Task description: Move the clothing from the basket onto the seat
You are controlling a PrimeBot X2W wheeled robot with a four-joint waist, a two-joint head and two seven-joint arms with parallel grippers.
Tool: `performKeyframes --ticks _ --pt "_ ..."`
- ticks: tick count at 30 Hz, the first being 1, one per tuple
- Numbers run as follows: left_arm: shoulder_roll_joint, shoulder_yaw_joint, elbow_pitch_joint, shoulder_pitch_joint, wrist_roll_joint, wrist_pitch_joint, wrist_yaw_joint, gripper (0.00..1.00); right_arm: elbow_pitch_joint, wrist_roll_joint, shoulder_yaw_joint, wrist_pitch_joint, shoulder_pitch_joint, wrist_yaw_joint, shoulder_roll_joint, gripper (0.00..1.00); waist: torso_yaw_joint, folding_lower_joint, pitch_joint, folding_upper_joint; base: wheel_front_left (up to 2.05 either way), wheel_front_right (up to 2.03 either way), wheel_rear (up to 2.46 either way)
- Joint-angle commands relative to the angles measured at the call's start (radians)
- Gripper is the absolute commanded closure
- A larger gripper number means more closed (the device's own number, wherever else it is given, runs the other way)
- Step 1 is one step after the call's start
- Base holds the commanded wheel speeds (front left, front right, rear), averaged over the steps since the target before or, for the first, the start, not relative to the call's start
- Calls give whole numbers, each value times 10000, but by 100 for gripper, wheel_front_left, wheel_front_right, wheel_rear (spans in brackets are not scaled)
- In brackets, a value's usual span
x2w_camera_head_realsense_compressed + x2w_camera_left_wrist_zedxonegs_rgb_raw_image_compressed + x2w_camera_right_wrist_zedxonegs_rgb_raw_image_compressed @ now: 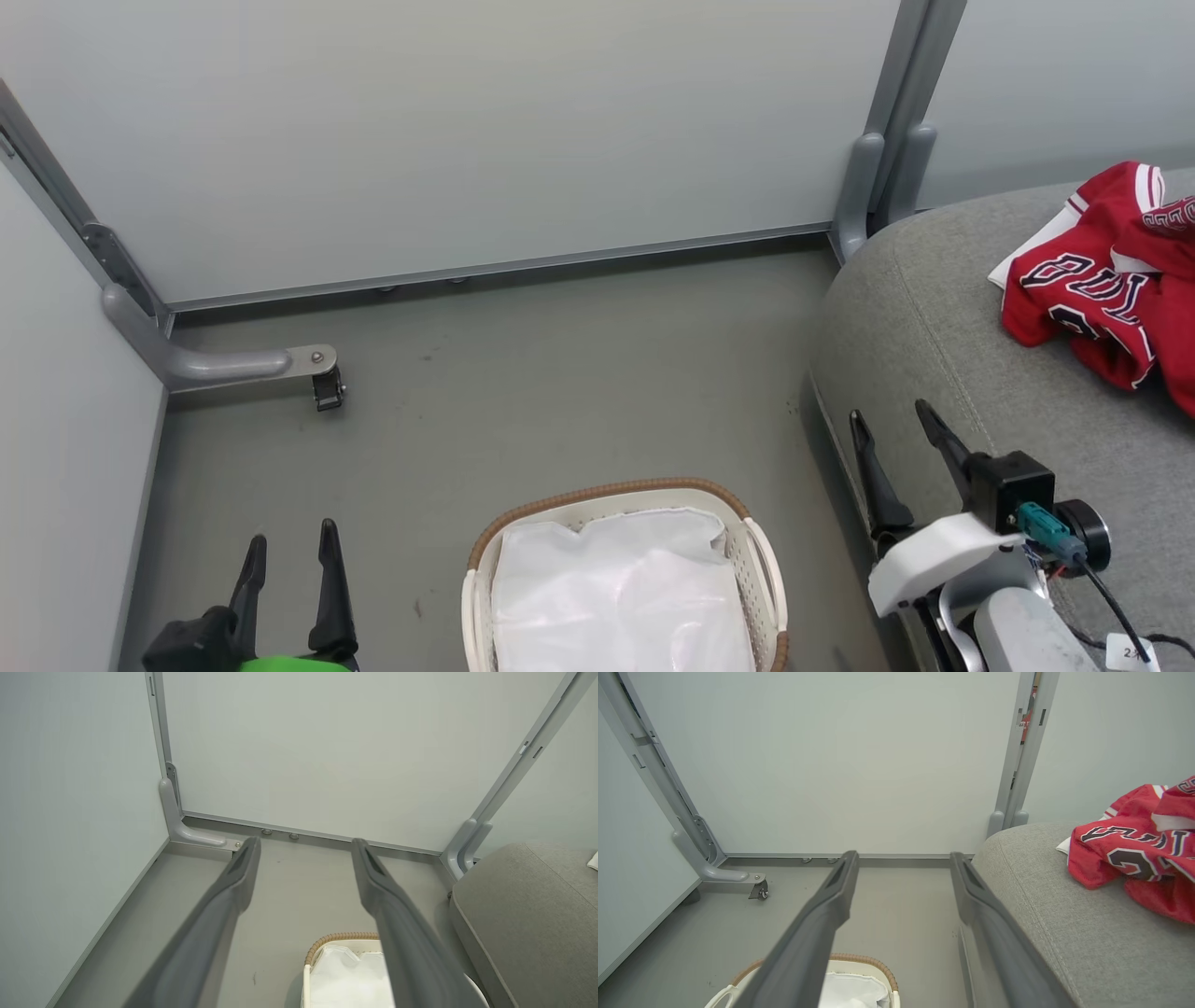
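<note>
Red clothing (1111, 280) in a crumpled heap, with white trim and black letters outlined in white, at 2 o'clock on the grey seat (952, 355). At 6 o'clock the basket (616, 492), with white liner (625, 588) inside. Left claw (291, 534) at 7 o'clock, right claw (888, 412) at 4 o'clock, both with fingers apart, gripping nothing.

Grey floor (560, 373) carries a white basket (607, 492); on the grey seat (934, 327) beside it lies crumpled red clothing (1092, 289).

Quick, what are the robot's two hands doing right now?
Left hand: open, holding nothing.
Right hand: open, holding nothing.
</note>
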Motion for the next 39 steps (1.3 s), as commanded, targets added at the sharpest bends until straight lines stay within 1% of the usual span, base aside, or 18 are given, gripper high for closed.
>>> performKeyframes --ticks 1,6,17,21,22,26,39 --pt "-50 121 -37 211 62 -7 -89 0 -103 69 20 -18 259 -15 -33 0 -16 1 1 16 0 0 0" --pt "-168 316 -65 432 183 -7 -255 0 -198 250 200 -18 551 -15 -35 0 -64 1 -20 16 0 0 0" --pt "-271 468 23 476 378 -7 -436 0 -270 441 187 -18 750 -15 -32 0 -23 1 -142 16 0 0 0" --pt "-299 499 7 494 217 -7 -514 0 -318 483 185 -18 797 -15 -31 0 71 1 -178 16 0 0 0" --pt "-292 467 20 350 230 2 -503 100 -281 466 186 0 678 0 2 100 52 1 -172 0 0 0 0" --pt "-320 461 330 327 88 54 -506 100 -19 618 172 52 834 0 49 100 54 1 -172 0 0 0 0" --pt "-321 705 289 -84 -2078 710 -570 100 -256 3072 -184 701 821 -1 36 100 35 1 -149 2 0 0 0"
